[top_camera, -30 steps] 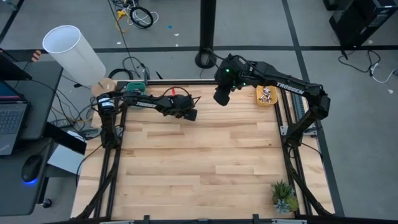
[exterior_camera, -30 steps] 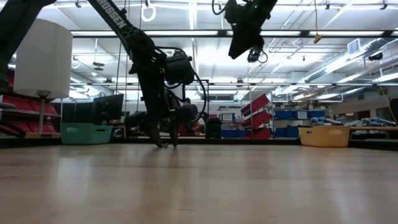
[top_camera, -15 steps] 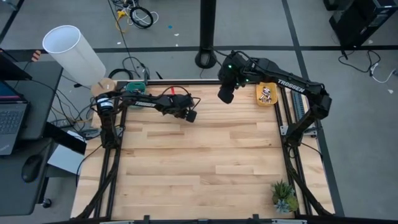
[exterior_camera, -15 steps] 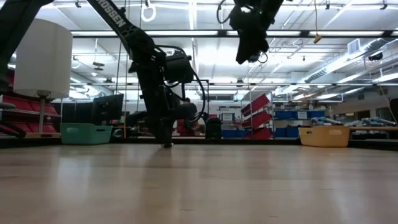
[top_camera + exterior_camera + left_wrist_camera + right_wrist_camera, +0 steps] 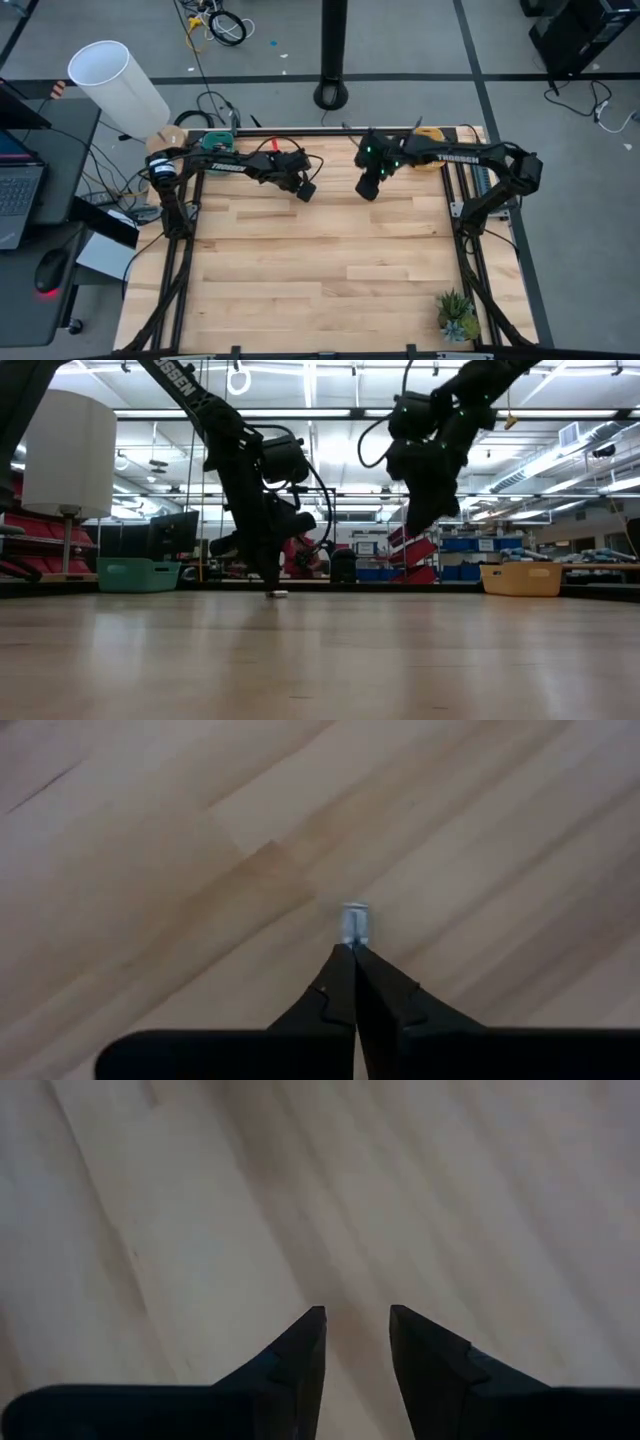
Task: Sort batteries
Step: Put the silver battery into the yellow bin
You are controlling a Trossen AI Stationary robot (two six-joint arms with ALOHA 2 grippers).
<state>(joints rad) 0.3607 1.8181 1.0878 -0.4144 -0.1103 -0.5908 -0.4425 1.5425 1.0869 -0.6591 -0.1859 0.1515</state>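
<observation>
One small silvery battery lies on the wooden table, at the far side left of centre; in the low view the battery is a pale speck on the boards. My left gripper is shut, its tips right at the battery's near end, and points down just above the table. My right gripper is open with nothing between its fingers. It hangs above the table's far middle, well clear of the boards. No other battery shows. My left gripper comes at the battery from above with its fingertips closed together, no gap between them. The battery's near end lies right at the tips. I cannot tell whether they touch it or have any of it between them.
A teal tray stands at the far left corner and an orange tray at the far right, largely under my right arm in the high view. A small potted plant stands at the near right corner. The boards' middle and near half are bare.
My left gripper has shut at the table and risen slightly; the battery now shows on the boards at its tips. My right gripper has come down from high by the orange tray toward the table's middle, its fingers still apart.
</observation>
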